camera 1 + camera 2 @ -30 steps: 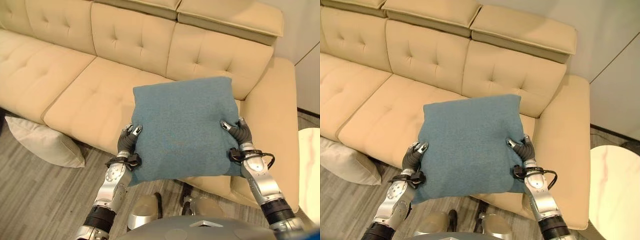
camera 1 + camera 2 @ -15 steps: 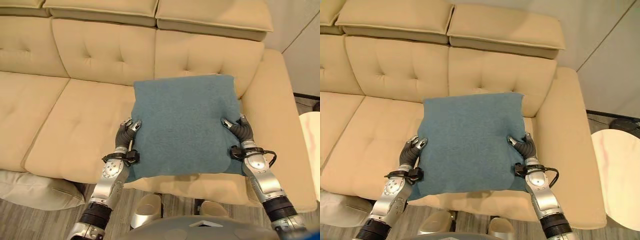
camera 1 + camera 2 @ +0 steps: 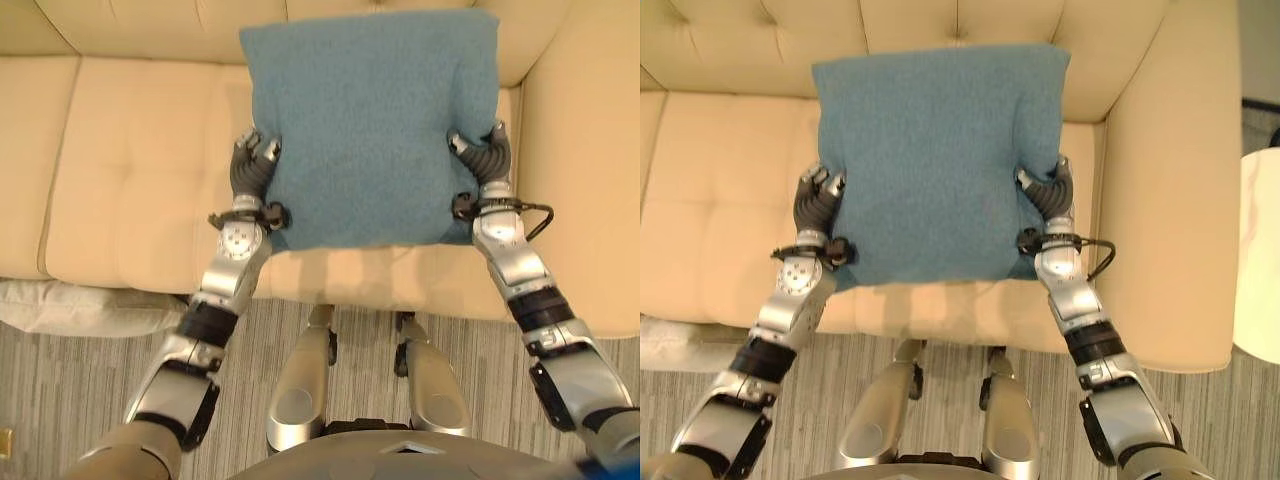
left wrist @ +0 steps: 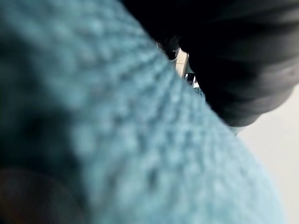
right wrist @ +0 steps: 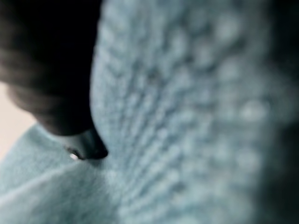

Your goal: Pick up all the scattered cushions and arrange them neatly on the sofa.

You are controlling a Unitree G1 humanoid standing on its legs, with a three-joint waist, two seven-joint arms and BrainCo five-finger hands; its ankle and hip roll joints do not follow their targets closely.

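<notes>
A square teal-blue cushion (image 3: 370, 120) is held flat above the right seat of the cream sofa (image 3: 140, 170), its far edge close to the backrest. My left hand (image 3: 250, 170) grips its left edge with curled fingers, and my right hand (image 3: 482, 160) grips its right edge the same way. Close up, the knitted teal fabric of the cushion (image 4: 117, 140) presses against the left hand's dark cover; the right wrist view has the same cushion (image 5: 187, 116) beside that hand's cover. A pale grey cushion (image 3: 90, 305) lies on the floor at the sofa's front left.
The sofa's right armrest (image 3: 585, 150) stands just right of the blue cushion. A white round table edge (image 3: 1260, 260) is at the far right. Striped grey floor (image 3: 60, 390) runs in front of the sofa. The left seat is bare.
The view has tipped down and come closer to the sofa. Both hands have carried the blue cushion forward over the right seat, toward the backrest, keeping their hold on its edges.
</notes>
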